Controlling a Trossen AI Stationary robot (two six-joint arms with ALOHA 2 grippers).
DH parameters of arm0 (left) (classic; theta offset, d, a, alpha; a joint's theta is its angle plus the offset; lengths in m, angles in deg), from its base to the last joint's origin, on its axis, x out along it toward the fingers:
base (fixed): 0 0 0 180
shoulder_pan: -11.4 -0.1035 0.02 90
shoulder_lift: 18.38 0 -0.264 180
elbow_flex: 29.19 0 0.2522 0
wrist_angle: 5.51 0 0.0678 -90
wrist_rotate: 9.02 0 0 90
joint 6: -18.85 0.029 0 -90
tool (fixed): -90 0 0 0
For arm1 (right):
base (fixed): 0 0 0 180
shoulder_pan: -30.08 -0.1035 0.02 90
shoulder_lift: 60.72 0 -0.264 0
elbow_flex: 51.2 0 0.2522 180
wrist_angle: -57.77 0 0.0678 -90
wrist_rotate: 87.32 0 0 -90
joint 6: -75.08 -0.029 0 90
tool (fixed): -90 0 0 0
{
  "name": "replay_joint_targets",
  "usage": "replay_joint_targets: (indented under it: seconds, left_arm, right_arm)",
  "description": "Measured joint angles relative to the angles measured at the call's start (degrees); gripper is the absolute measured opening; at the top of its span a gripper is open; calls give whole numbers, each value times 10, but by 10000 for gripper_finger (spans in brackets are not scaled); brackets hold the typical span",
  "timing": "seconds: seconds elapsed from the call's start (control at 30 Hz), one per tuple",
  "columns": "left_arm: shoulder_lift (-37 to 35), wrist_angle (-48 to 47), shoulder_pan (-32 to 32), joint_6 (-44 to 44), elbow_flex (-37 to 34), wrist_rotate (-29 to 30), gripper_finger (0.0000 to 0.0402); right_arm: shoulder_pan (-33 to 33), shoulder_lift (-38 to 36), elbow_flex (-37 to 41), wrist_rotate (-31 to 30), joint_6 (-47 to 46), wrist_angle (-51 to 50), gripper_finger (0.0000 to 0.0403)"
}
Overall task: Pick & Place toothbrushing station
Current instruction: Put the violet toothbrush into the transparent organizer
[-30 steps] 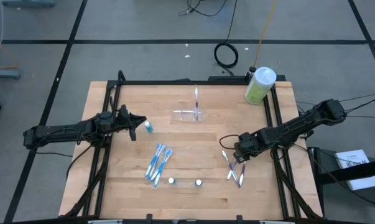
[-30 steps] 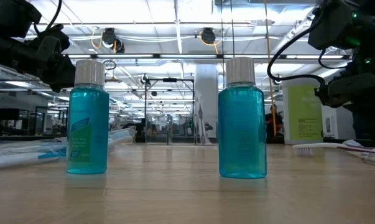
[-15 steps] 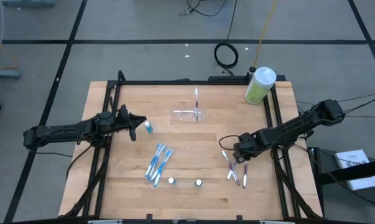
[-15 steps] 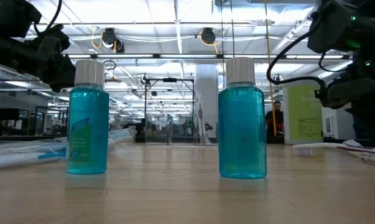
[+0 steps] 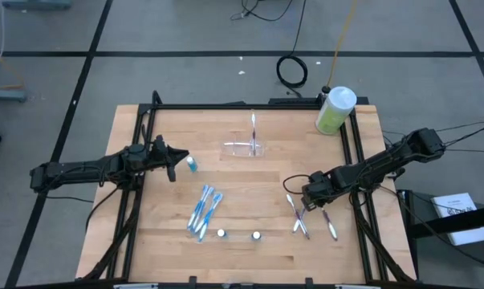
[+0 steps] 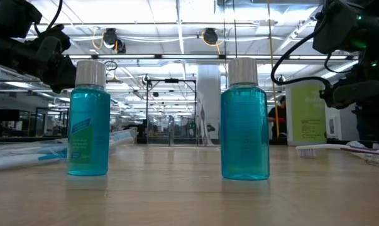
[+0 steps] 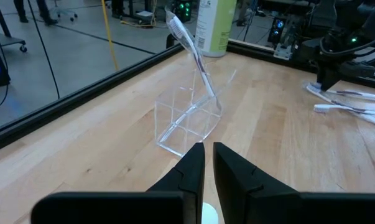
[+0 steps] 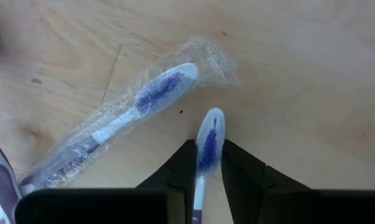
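The toothbrushing station, a clear plastic tray (image 5: pixel 242 148) (image 7: pixel 181 127), sits on the far middle of the table. A toothbrush (image 7: pixel 190 46) leans upright in it. At right, my right gripper (image 5: pixel 307 202) (image 8: pixel 207 149) points down over a small pile of purple toothbrushes (image 5: pixel 298 221), shut on one toothbrush (image 8: pixel 209 140). A wrapped toothbrush (image 8: pixel 143 99) lies beside it. At the left, my left gripper (image 5: pixel 177 158) (image 7: pixel 208 148) hangs shut above the table, facing the tray, next to a small blue bottle (image 5: pixel 192 164). My right gripper pinches the purple-bristled toothbrush by its head, at the bristles, between its two fingers. The fingers come from above, pointing down, and lie across the brush. The tip of the head sticks out past the fingertips, close over the wood.
Several blue toothbrushes (image 5: pixel 203 210) lie at the near middle, with two small blue bottles (image 6: pixel 88 119) (image 6: pixel 244 122) in front of them. A green bottle with a white cap (image 5: pixel 335 110) stands at the far right corner. Black rails run along the table's sides.
My right gripper has shut on the toothbrush while staying over the pile. One purple toothbrush of the pile now lies apart from the others, swung toward the table's right edge.
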Motion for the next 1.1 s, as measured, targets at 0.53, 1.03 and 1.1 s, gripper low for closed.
replay_joint_targets:
  seconds: [0.53, 1.03, 1.1]
  left_arm:
    - [0, 0, 0, 0, 0, 0, 37]
    - [0, 0, 0, 0, 0, 0, 37]
    - [0, 0, 0, 0, 0, 0, 37]
  right_arm:
    - [1, -46, 2, -40, 29, -1, 55]
    - [1, -130, 2, -94, 114, 94, 55]
    - [1, -136, 2, -116, 143, 123, 55]
